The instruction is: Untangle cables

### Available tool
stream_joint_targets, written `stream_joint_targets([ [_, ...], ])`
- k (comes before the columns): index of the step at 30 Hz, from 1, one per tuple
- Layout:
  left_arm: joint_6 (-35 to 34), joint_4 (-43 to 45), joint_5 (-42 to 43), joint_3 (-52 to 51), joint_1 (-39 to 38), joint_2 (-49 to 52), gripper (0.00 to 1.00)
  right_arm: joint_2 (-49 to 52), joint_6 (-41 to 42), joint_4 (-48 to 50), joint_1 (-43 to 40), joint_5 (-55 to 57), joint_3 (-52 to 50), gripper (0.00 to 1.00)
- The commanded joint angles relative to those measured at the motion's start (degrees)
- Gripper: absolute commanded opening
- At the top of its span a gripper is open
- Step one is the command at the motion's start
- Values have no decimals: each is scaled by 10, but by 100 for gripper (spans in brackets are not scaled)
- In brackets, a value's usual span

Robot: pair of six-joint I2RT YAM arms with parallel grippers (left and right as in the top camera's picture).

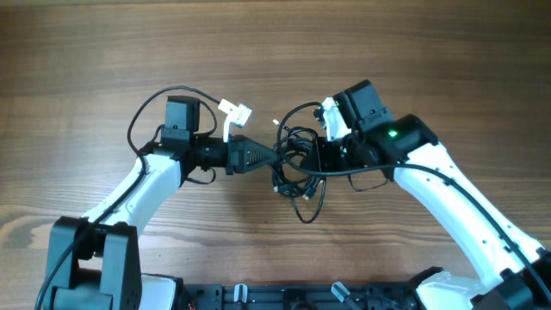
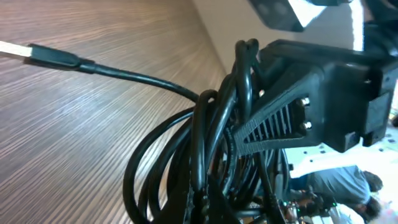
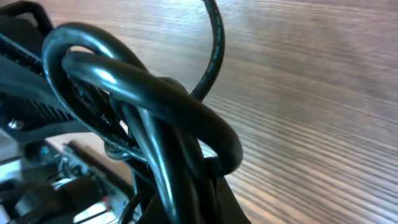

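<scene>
With the left tool [image 1: 269, 158] pinching the cables [image 1: 288, 176] at nine o'clock and the right tool [image 1: 310, 157] seemingly pinching them at three, we want a slow, gentle pull apart.

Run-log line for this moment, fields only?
left gripper: shut on cables | right gripper: shut on cables | cables: knotted bundle between grippers

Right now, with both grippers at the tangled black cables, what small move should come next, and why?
Probably draw the right gripper slowly away from the left gripper: both look shut on the knotted bundle of thin black cables, bunched tightly between them.
</scene>
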Motion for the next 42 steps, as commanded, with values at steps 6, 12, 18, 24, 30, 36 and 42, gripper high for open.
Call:
stream_joint_targets([
  [6, -99, -72, -271, 3, 40, -1, 4, 4, 11, -31, -106, 248, 4, 4],
  [12, -200, -141, -436, 3, 115, -1, 4, 4, 10, -11, -169, 258, 4, 4],
  [18, -198, -164, -433, 3, 171, -1, 4, 4, -20, 9, -170, 144, 4, 4],
  [24, -70, -173, -118, 3, 165, -1, 7, 4, -127, 55, -170, -160, 4, 4],
  [30, -58, -125, 40, 3, 128, -1, 75, 4, -132, 79, -165, -317, 4, 4],
  [36, -196, -25, -31, 3, 49, -1, 74, 4, -118, 78, -126, -268, 4, 4],
  [42, -280, 39, -131, 3, 6, -1, 71, 4, -103, 81, -86, -207, 4, 4],
])
